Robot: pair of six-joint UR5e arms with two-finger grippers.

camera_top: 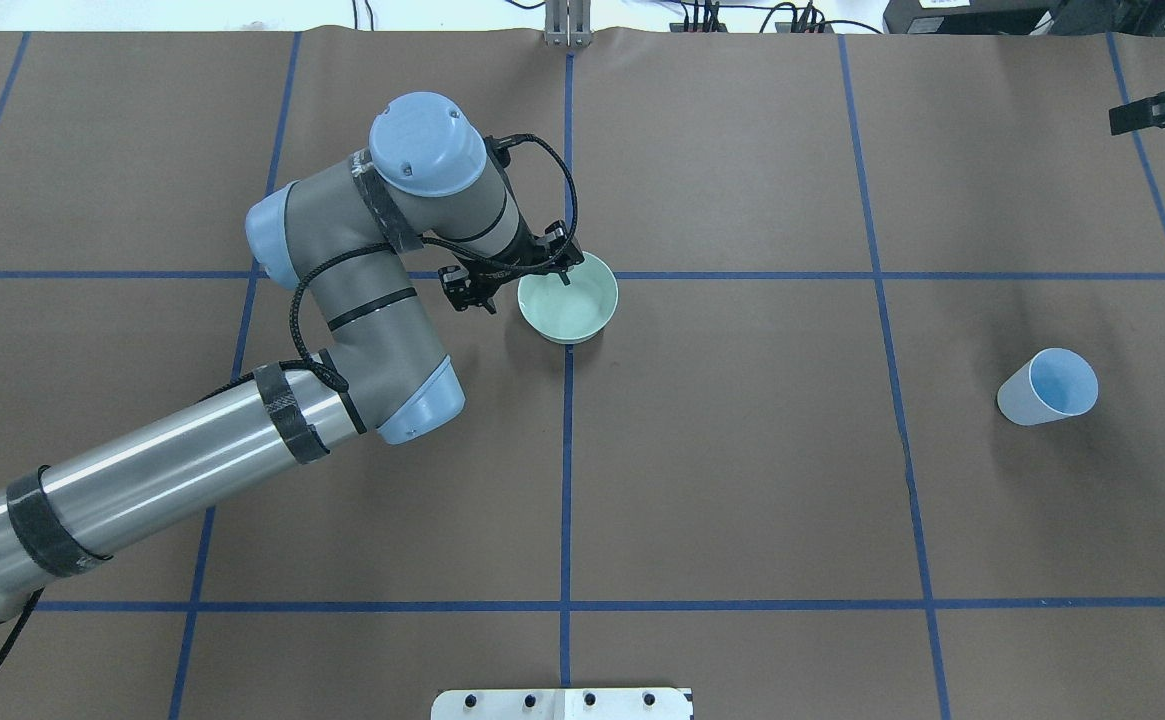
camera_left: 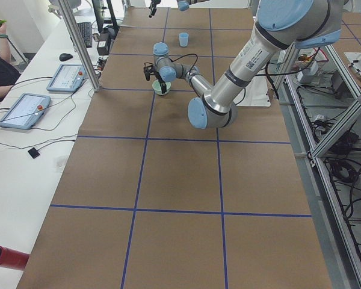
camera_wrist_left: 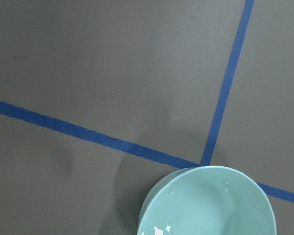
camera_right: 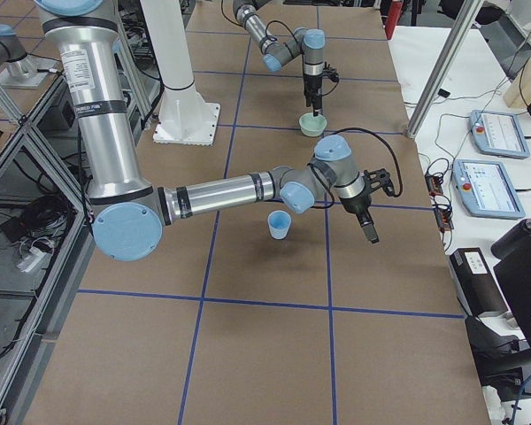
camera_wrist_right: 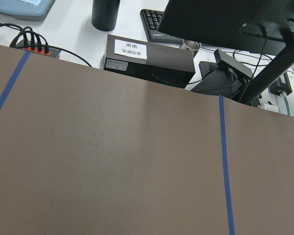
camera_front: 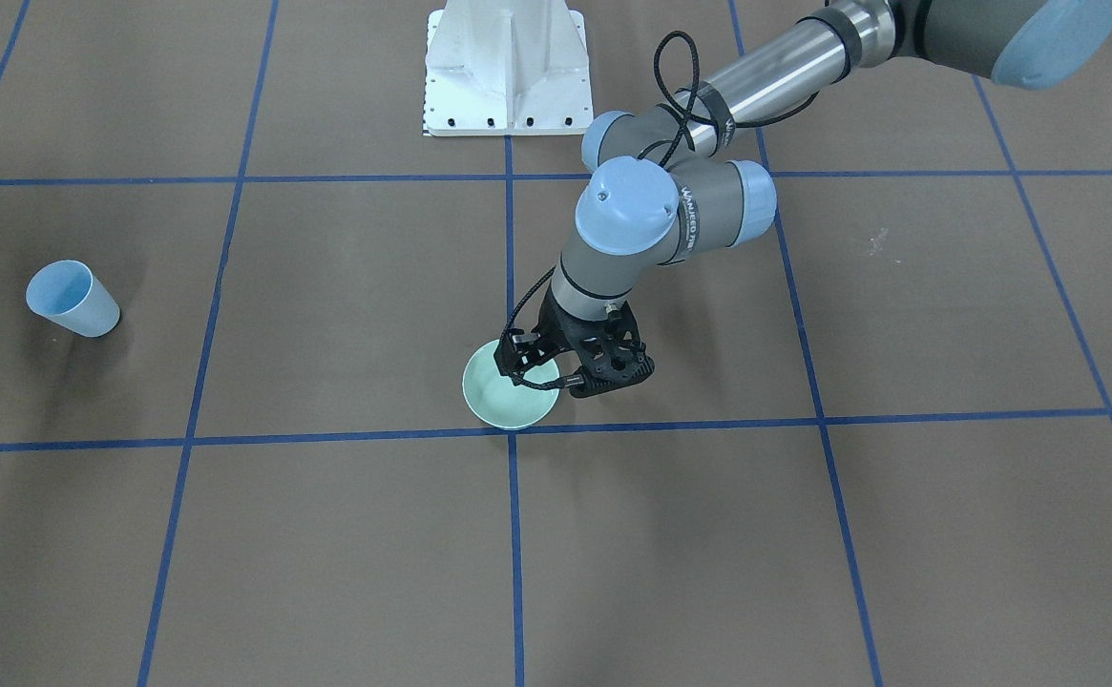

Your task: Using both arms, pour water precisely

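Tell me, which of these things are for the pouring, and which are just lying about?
For the job:
cup
bowl
left gripper, astride the bowl's rim
right gripper, off to the side

Lying about:
tablets
keyboard
red cylinder

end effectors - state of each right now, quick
Left end effector: looks open, straddling the bowl rim.
Right end effector: looks open, holding nothing.
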